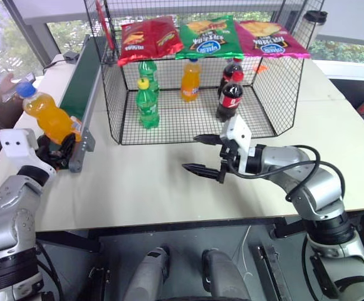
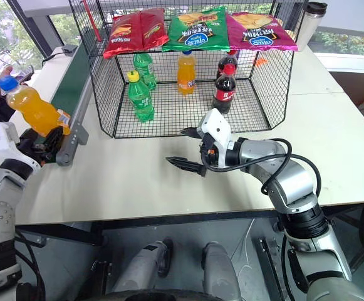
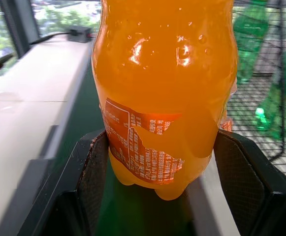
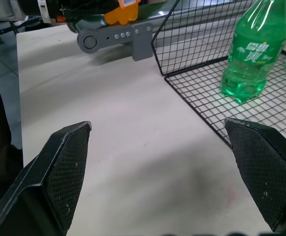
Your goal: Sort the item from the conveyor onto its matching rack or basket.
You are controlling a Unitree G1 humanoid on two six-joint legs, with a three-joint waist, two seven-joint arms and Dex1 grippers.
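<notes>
From the head camera, nearest are the two arms. The right gripper [image 1: 200, 153] hovers level over the bare table [image 1: 169, 188] in front of the cage, released, its two black fingers spread wide with nothing between them. The left gripper [image 1: 55, 149] sits at the near end of the conveyor [image 1: 84, 81], clenched on the base of the orange soda bottle [image 1: 47, 115], which leans away to the left with its blue cap uppermost. At the far left edge a person's hand [image 1: 9, 84] shows.

The wire cage [image 1: 116, 106] stands open-fronted on the table beside the conveyor. On its mesh floor are two green bottles [image 1: 146, 103], a second orange bottle [image 1: 190, 80] and two cola bottles [image 1: 230, 95]; three snack bags [image 1: 210, 36] lie on its top shelf.

The left wrist camera adds the grip close up: the bottle's lower body, with a torn label, pressed between both finger pads [image 3: 91, 169] over the green belt.

The right wrist camera shows the open fingers [image 4: 64, 169] above the table, one green bottle just inside the cage's front corner, and the conveyor's end roller beyond.
</notes>
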